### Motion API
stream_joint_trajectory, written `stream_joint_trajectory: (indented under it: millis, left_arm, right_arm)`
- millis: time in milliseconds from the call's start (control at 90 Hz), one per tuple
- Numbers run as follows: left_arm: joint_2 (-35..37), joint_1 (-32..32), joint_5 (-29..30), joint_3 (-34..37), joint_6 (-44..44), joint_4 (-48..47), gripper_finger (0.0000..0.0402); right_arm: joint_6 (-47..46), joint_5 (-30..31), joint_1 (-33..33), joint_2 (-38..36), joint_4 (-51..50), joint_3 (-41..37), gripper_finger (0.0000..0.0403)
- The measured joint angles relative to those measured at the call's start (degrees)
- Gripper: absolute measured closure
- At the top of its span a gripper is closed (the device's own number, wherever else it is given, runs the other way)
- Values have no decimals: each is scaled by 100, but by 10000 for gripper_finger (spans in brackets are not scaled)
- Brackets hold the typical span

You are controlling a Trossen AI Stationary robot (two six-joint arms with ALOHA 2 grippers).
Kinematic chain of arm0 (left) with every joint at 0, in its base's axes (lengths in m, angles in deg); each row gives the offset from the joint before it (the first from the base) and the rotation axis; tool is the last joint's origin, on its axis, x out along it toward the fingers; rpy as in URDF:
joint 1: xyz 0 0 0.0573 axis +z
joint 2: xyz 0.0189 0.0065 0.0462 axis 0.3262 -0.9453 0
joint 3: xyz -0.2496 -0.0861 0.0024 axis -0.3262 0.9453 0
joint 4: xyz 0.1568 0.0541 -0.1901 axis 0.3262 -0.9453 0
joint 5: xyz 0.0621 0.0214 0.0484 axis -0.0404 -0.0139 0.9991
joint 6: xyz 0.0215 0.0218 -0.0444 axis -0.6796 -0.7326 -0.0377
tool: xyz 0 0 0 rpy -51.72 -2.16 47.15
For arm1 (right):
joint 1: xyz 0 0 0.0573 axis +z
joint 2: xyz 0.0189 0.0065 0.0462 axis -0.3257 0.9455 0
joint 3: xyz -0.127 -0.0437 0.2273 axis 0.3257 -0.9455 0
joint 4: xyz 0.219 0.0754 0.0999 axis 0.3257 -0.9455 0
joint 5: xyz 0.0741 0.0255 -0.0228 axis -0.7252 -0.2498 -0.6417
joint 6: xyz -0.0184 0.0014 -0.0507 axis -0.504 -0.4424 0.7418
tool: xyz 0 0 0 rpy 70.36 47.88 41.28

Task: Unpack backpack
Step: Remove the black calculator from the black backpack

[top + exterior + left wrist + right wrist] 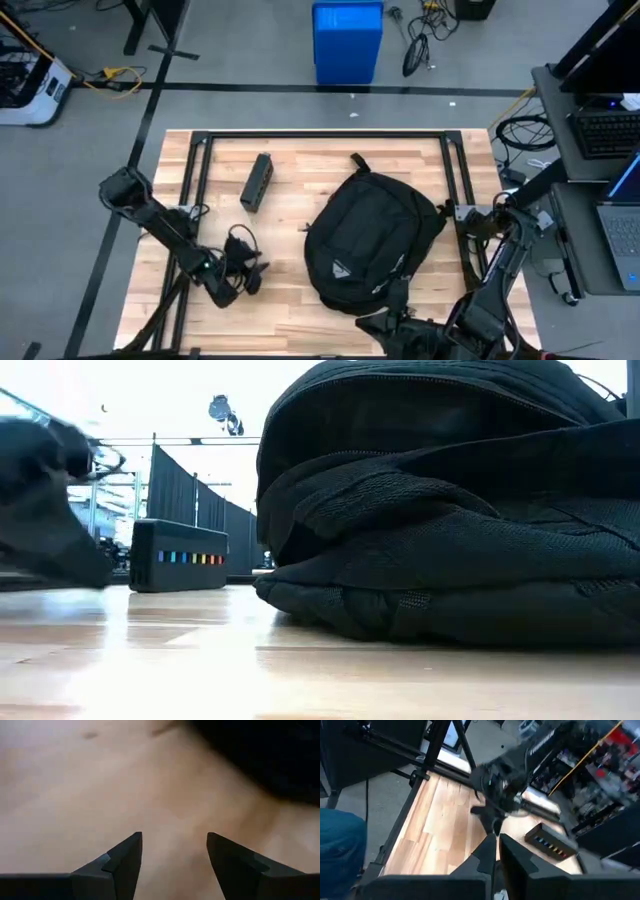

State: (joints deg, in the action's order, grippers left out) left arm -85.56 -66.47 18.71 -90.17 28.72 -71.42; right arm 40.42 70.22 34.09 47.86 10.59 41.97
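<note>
The backpack (pixel 368 240) is black and rounded and lies flat on the wooden table right of centre, its white triangular logo (pixel 341 268) facing up. In the low view the backpack (pixel 450 510) fills the right side. My left gripper (pixel 252 266) stands open low over bare wood just left of the backpack; in its wrist view my left gripper (pixel 172 855) has nothing between its fingers, with the dark backpack (pixel 270 755) ahead. My right gripper (pixel 495 847) is shut and held in the air by the backpack's near edge (pixel 385 318).
A black box (pixel 257 182) with a row of coloured squares (pixel 190 557) lies at the far left of the table. A black metal frame (pixel 320 136) runs along the table's far and side edges. A blue bin (pixel 347 40) stands on the floor beyond.
</note>
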Motion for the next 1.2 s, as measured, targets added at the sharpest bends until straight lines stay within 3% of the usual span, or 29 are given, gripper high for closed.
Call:
stream_joint_trajectory:
  millis: [211,322,500,811,956,1078,1200]
  left_arm:
    - [-1,-169,485,-741,-2298,802,255]
    - [1,-183,544,-963,-3643,1428,301]
    - [1,-178,586,-993,-4776,2001,382]
    - [-448,-171,621,-991,-5832,2865,392]
    - [-728,-130,955,-991,-6054,3364,392]
    - [-883,-60,929,-991,-5826,3408,392]
    - [-1101,29,643,-991,-4527,3390,392]
  right_arm:
    - [-1017,-1135,-239,70,-697,2,397]
    - [-1456,-1229,-381,236,-1021,2,394]
    - [-2126,-1616,-727,597,-1860,2,349]
    - [-2081,-1991,-1390,1220,-2083,2,228]
    - [-2102,-2235,-1725,1501,-2107,2,188]
    - [-2202,-2614,-1946,1702,-2089,2,165]
    - [-2109,-2630,-2072,1873,-2091,2,156]
